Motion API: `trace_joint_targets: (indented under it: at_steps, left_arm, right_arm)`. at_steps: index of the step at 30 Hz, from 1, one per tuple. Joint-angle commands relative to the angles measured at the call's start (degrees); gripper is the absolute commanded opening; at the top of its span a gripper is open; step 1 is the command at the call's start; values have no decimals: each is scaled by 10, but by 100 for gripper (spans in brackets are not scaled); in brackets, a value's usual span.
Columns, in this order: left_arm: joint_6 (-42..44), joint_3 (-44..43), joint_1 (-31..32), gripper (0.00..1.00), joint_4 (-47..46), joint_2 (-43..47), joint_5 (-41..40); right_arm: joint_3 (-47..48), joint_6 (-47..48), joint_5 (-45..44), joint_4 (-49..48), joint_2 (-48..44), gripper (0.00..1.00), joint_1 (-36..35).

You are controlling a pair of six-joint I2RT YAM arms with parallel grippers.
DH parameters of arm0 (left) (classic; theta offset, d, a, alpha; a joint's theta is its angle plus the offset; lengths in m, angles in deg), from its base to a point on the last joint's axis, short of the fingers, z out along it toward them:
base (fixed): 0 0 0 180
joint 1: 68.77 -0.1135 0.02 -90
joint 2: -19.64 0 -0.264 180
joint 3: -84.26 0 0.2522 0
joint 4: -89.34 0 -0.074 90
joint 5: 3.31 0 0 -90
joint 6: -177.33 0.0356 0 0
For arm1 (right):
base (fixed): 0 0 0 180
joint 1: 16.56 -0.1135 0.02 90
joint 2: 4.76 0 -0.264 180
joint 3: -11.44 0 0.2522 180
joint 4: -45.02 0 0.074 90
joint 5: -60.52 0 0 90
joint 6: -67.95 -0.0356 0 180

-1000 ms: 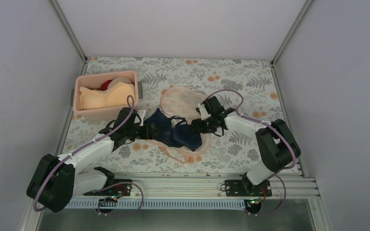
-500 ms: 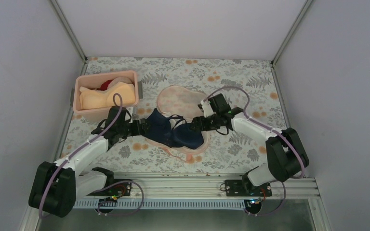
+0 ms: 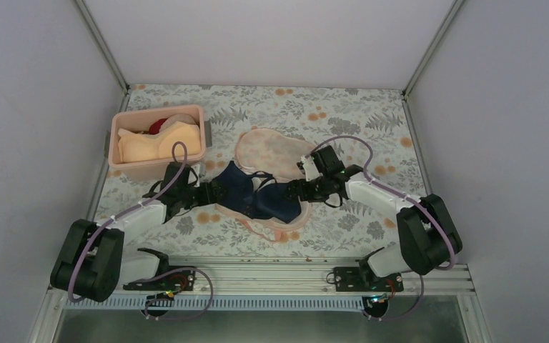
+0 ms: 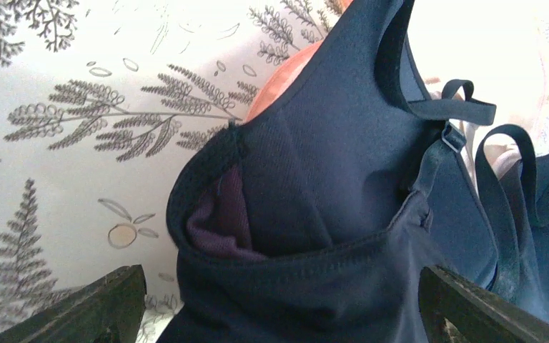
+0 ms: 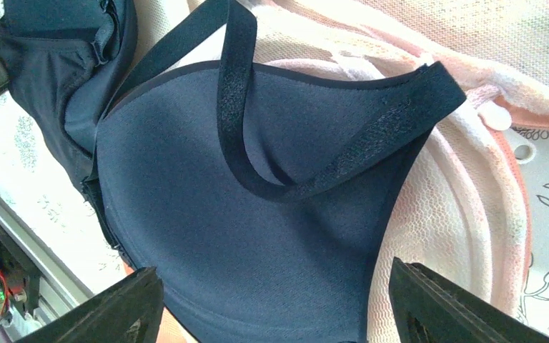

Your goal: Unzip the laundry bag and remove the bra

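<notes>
Bra (image 3: 257,194) mid-table, out of bag (image 3: 268,150), draped over bag's near lobe; far lobe bare. Left hand (image 3: 212,191) at bra's left end, right hand (image 3: 295,189) at right end. Both spread wide, fabric slack between fingers, nothing pinched. Judgement: one hand per end keeps cups laid flat, unfolded. Removal looks done. Zip fully open or not: cannot tell.

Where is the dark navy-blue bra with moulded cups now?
In the top view the bra lies mid-table, partly on the peach-pink mesh laundry bag, between the left gripper and the right gripper.
</notes>
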Motion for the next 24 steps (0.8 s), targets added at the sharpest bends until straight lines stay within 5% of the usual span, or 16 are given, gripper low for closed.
trace_joint_targets:
  at_steps: [1, 8, 13, 15, 18, 22, 24]
  left_arm:
    - [-18, 1, -3, 94, -71, -22, 15]
    - [-15, 8, -14, 86, -106, -30, 15]
    - [-18, 14, -16, 64, -130, -23, 35]
    - [-22, 17, -16, 54, -142, -19, 49]
    - [-28, 19, -16, 35, -145, -8, 56]
    - [-34, 12, -16, 13, -116, 19, 63]
    - [-38, 9, -16, 5, -98, 36, 63]
  right_arm:
    - [-3, -12, 20, 6, -13, 80, 4]
    - [-33, -18, 64, -57, 24, 74, 4]
    - [-32, -10, 67, -76, 48, 67, 5]
    - [-36, -8, 71, -84, 55, 59, 5]
    - [-33, -8, 73, -87, 59, 31, 6]
    - [-14, -2, 60, -69, 37, 6, 8]
    - [-1, 3, 56, -54, 26, 4, 8]
